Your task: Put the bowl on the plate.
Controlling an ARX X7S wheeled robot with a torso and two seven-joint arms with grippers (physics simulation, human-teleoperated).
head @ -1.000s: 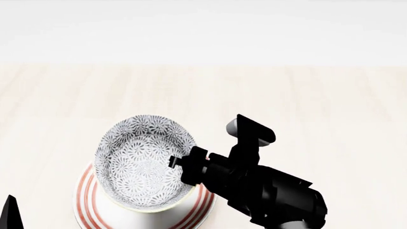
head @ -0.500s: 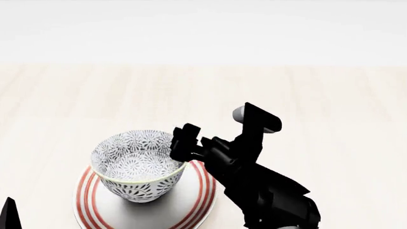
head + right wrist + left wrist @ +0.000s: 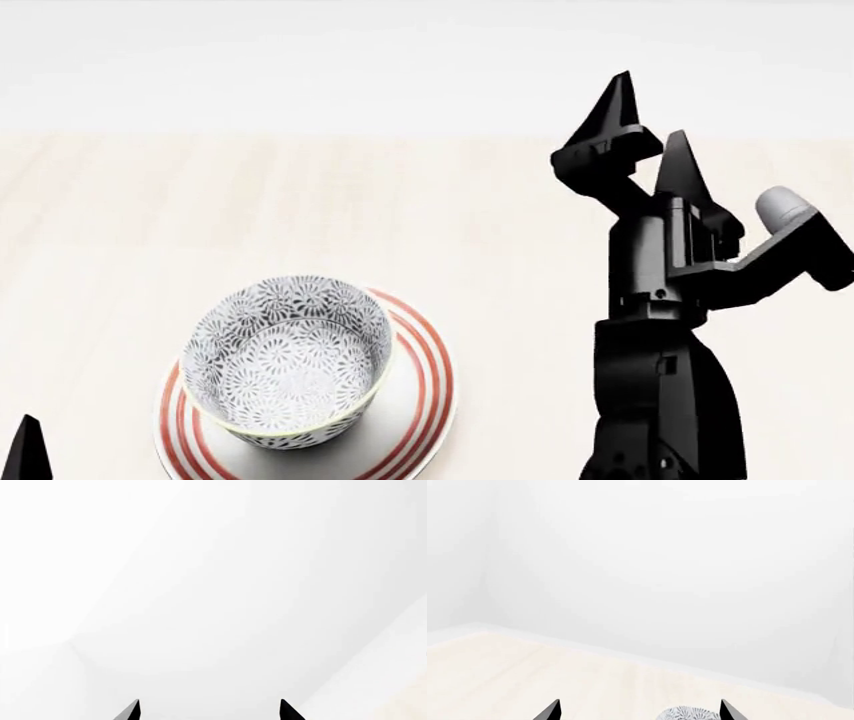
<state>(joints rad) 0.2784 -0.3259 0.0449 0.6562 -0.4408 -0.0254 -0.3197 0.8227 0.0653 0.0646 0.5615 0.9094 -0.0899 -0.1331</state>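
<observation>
The pale wooden worktop runs back to a plain white wall. The right arm rises from the worktop's near edge on the right side, standing upright. At its top the right gripper points upward, clear of everything; its two pointed fingers stand apart with nothing between them, and the right wrist view shows both tips spread against bare wall.

The plate lies at the near edge, left of centre, its red-orange rings showing around the right side. The bowl sits upright on the plate, toward the plate's left half, well apart from the right gripper.

The left gripper shows in its wrist view as two black tips set wide apart, empty, with the bowl's rim visible just beside one tip.
</observation>
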